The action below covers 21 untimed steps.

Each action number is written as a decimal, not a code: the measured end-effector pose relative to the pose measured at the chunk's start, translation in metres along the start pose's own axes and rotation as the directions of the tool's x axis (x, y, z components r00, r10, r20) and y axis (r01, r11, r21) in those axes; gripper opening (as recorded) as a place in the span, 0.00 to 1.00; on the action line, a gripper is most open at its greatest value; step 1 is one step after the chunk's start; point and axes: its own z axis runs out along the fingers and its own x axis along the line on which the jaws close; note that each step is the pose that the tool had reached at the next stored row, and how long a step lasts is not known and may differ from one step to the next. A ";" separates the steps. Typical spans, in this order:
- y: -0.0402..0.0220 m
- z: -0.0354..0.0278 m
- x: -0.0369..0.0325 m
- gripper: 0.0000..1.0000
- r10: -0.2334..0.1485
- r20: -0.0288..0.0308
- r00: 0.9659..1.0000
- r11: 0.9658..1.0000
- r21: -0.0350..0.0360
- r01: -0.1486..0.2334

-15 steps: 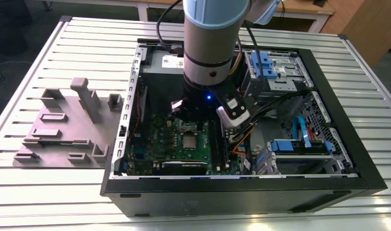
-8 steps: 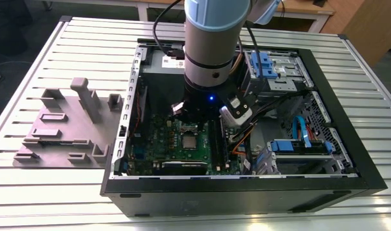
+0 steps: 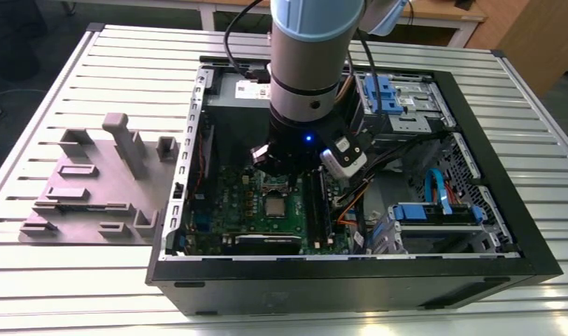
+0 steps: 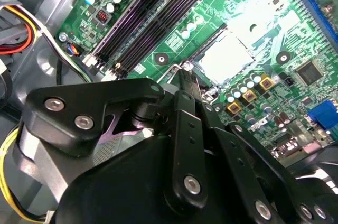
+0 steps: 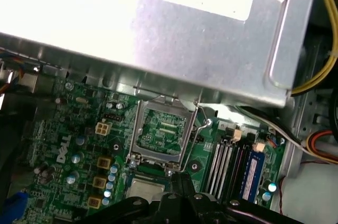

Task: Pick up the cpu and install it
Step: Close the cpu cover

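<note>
The cpu (image 3: pixel 276 205) lies flat in its socket near the middle of the green motherboard (image 3: pixel 226 210). The motherboard is inside the open computer case (image 3: pixel 359 283), which stands on the slatted table (image 3: pixel 79 287). In the first wrist view, the metal socket frame (image 5: pixel 161 131) is swung open just beside the cpu. The claw (image 4: pixel 186 78) hangs over the socket area, clear of the cpu. Its fingers are drawn narrow and hold nothing. A grey plastic tray (image 3: pixel 97 182) rests near the table edge on the exterior view's left.

Matt grey plastic tray (image 3: pixel 88 192), ribbed pale metal table (image 3: pixel 69 280), glossy green motherboard (image 3: pixel 233 185), silvery metal-topped cpu (image 3: pixel 275 205)
</note>
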 end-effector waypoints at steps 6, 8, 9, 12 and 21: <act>0.0000 0.0000 0.0000 0.10 0.000 0.000 1.000 1.000 0.000 0.000; 0.0000 0.0000 -0.0002 0.10 -0.001 0.000 1.000 1.000 0.000 0.001; -0.0001 0.0000 -0.0003 0.10 -0.004 0.000 1.000 1.000 0.000 0.004; -0.0001 0.0000 -0.0004 0.10 -0.015 0.000 1.000 1.000 -0.001 0.015; -0.0001 0.0000 -0.0005 0.10 -0.019 0.000 1.000 1.000 -0.001 0.019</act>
